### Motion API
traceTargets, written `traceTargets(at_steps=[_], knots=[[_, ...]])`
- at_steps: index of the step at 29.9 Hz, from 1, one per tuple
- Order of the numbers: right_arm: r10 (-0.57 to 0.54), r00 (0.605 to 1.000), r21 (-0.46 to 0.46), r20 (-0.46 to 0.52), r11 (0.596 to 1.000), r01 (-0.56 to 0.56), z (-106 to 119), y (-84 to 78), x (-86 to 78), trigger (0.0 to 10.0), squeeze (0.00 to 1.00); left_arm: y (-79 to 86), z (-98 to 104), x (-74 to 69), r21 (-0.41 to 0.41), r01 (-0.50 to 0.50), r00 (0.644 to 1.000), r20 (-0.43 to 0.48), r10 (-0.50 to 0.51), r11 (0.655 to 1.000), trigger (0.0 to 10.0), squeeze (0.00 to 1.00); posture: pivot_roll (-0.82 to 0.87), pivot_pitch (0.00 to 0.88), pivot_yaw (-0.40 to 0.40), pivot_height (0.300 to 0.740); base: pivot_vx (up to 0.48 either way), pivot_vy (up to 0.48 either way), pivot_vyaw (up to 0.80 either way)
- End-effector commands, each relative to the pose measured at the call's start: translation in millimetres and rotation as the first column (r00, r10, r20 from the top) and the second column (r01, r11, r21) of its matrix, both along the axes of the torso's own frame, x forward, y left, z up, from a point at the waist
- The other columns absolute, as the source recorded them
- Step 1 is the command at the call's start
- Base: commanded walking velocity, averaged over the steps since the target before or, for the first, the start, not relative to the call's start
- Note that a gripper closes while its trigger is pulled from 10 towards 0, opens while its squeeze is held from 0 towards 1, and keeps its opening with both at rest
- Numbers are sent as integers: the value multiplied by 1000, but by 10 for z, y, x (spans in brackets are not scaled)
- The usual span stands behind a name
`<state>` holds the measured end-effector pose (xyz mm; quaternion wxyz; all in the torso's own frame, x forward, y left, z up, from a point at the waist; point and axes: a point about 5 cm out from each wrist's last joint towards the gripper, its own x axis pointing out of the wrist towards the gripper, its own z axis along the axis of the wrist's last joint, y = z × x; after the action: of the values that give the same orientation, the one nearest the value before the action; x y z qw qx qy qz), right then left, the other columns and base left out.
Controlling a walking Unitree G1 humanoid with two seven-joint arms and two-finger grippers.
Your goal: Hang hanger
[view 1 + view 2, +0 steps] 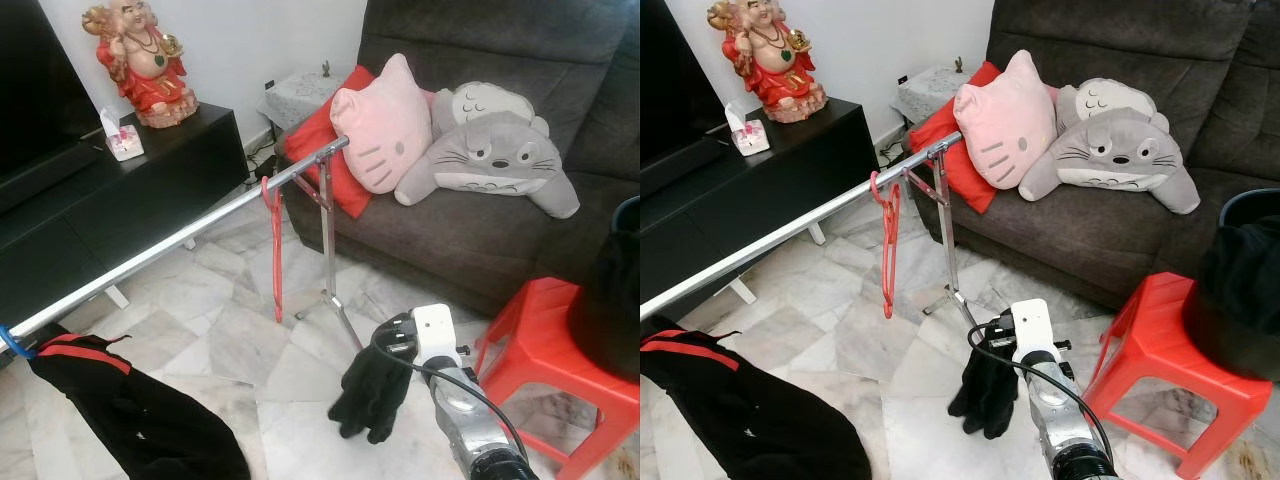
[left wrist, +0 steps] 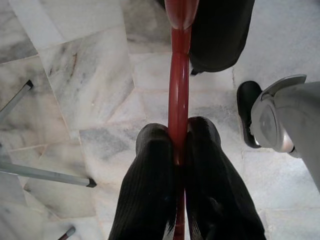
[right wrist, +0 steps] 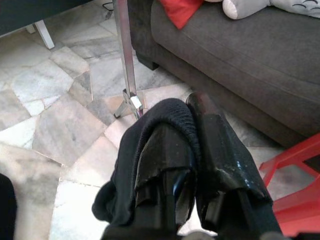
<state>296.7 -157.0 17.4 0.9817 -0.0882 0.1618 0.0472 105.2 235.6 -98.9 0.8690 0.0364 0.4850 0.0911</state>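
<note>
Open rail [image 1: 180, 238] between red hanger [image 1: 274, 255] and black garment [image 1: 130, 410]; sofa [image 1: 470, 230] crowds behind.

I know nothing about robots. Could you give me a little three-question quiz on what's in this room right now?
1. True or false: a red hanger hangs on the silver rail.
2. What colour is the stool beside the sofa? A blue, B red, C white.
3. Fill in: the left gripper is shut on a thin bar coloured ____.
Key: 1 true; 2 B; 3 red.
</note>
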Motion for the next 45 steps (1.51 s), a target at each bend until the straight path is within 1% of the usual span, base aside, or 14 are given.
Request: traceTargets(at_steps=[1, 5, 10, 12, 14, 24, 31, 45], knots=[[20, 1000, 1, 19, 1000, -20, 41, 48, 37, 10000, 0, 37, -14, -64, 0, -30, 999, -18, 30, 1000, 10000, 0, -144, 0, 96, 732, -262, 0, 0], [38, 999, -13, 14, 999, -37, 35, 62, 32, 10000, 0, 1, -27, -79, -11, -30, 999, -21, 30, 999, 10000, 0, -140, 0, 96, 732, -272, 0, 0], [47, 999, -16, 20, 999, -46, 46, 70, 34, 10000, 0, -6, -29, -77, -15, -32, 999, -21, 32, 999, 10000, 0, -135, 0, 96, 732, -278, 0, 0], [72, 997, -36, 27, 997, -71, 56, 88, 36, 10000, 0, -10, -30, -74, -16, -31, 999, -21, 31, 999, 10000, 0, -135, 0, 96, 732, -311, 0, 0], [75, 997, -33, 28, 997, -74, 58, 91, 34, 10000, 0, -17, -31, -71, -16, -30, 999, -22, 30, 999, 10000, 0, -133, 0, 95, 732, -321, 0, 222], [80, 996, -29, 29, 996, -79, 65, 94, 37, 10000, 0, -46, -35, -51, -19, -25, 1000, -20, 24, 1000, 10000, 0, -133, 0, 94, 732, -306, 0, 615], [88, 996, -27, 30, 996, -87, 67, 111, 35, 10000, 0, -56, -34, -41, -10, -14, 1000, -19, 13, 1000, 10000, 0, -130, 0, 96, 732, 0, 0, 678], [95, 995, -22, 26, 995, -94, 65, 118, 28, 10000, 0, -101, -43, -32, -18, -3, 1000, -22, 3, 1000, 10000, 0, -130, 0, 96, 732, 0, 0, 800]])
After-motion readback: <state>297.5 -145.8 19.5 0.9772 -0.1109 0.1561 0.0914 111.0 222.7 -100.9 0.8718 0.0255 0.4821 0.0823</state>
